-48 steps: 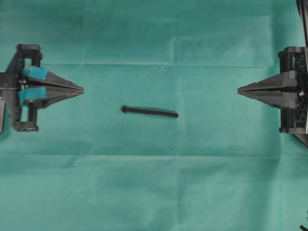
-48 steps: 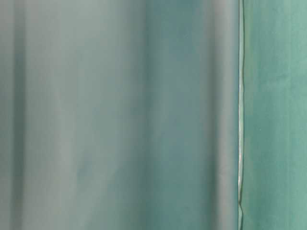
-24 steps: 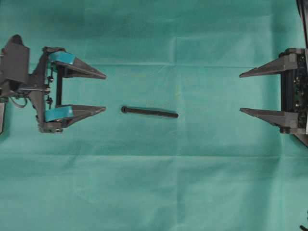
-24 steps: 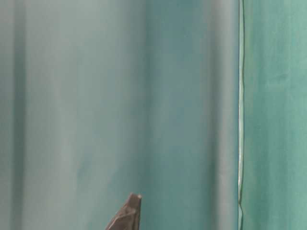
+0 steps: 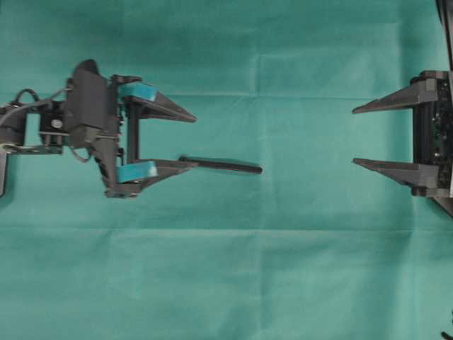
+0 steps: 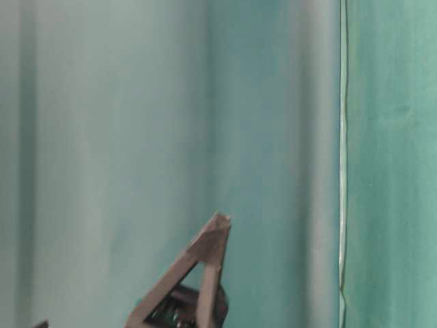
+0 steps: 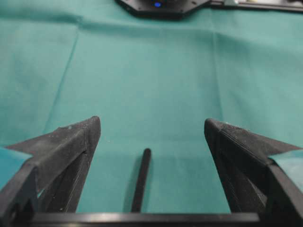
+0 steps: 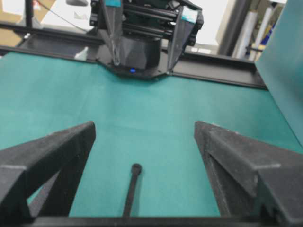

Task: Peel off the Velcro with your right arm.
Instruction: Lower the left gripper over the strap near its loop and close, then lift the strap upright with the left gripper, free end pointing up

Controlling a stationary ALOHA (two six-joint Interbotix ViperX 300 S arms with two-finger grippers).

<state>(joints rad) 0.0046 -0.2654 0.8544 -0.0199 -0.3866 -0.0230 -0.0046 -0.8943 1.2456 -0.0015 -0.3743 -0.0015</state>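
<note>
The Velcro (image 5: 228, 166) is a thin black strip lying flat on the green cloth near the middle. My left gripper (image 5: 196, 142), with teal tape on its fingers, is open at the strip's left end, and its lower finger overlaps that end from above. In the left wrist view the Velcro (image 7: 141, 182) runs between the spread fingers of the left gripper (image 7: 151, 126), a little left of centre, touching neither. My right gripper (image 5: 354, 137) is open at the right edge, well away from the strip. The Velcro (image 8: 131, 189) also lies ahead of the right gripper (image 8: 144, 127), rounded end farthest.
Green cloth (image 5: 233, 269) with faint fold creases covers the table. The right arm's base (image 7: 161, 4) sits at the far edge. A black finger (image 6: 205, 260) rises into the blurred table-level view. A green backdrop (image 8: 284, 71) stands at the right.
Both grippers have gone from shut to open. The left arm has moved right until its fingers reach the Velcro's left end. The right arm and the strip have stayed in place.
</note>
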